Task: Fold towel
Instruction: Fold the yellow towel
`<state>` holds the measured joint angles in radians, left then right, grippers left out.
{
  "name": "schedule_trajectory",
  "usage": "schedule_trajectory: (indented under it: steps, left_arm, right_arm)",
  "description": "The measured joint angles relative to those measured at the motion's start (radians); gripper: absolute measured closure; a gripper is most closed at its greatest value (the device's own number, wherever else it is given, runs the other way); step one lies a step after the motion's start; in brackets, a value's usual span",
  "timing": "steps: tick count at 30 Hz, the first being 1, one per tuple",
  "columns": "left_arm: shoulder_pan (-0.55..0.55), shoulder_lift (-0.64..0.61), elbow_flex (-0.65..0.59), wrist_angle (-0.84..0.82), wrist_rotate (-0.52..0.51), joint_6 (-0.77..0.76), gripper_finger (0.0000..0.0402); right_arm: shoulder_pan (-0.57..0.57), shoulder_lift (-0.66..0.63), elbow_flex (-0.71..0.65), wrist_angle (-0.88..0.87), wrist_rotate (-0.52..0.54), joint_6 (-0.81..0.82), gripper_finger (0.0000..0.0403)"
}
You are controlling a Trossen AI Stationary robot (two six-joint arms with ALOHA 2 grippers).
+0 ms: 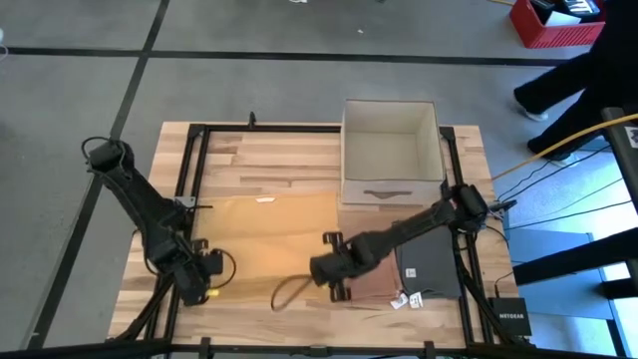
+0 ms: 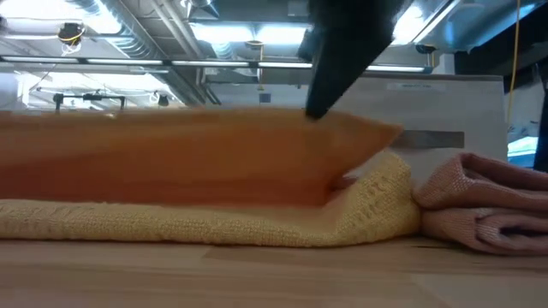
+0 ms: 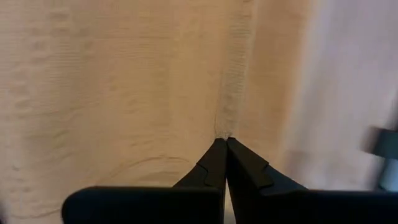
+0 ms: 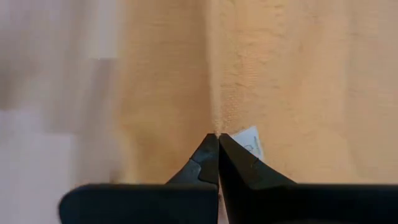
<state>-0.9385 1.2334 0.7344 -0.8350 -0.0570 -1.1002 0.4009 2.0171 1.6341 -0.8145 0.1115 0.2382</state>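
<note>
The yellow waffle-knit towel (image 1: 269, 234) lies on the slatted wooden worktop (image 1: 269, 150). Left claw (image 3: 221, 140) and right claw (image 4: 217, 137) each clamp a raised towel edge; woven texture visible.

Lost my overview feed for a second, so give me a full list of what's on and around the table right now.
Yellow towel: one, yellow, middle of the table, front edge pinched at both ends.
Pink towel: one, pink, folded, front right of the table.
Grey towel: one, dark grey, folded, right edge beside the pink towel.
Box: one, white, open, back right.
Table: one, light wood.
Red crate: one, floor, far right.
Person: one, dark clothing, right of the table.
Left gripper: shut on the towel, front left.
Right gripper: shut on the towel, front centre.
</note>
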Motion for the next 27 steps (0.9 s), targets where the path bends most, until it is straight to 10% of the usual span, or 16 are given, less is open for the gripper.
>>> schedule_trajectory:
  steps: [27]
  left_arm:
    - [-0.367, 0.203, 0.443, 0.112, -0.067, -0.389, 0.0401]
  right_arm:
    - [0.314, 0.000, 0.367, 0.065, -0.099, 0.292, 0.0398]
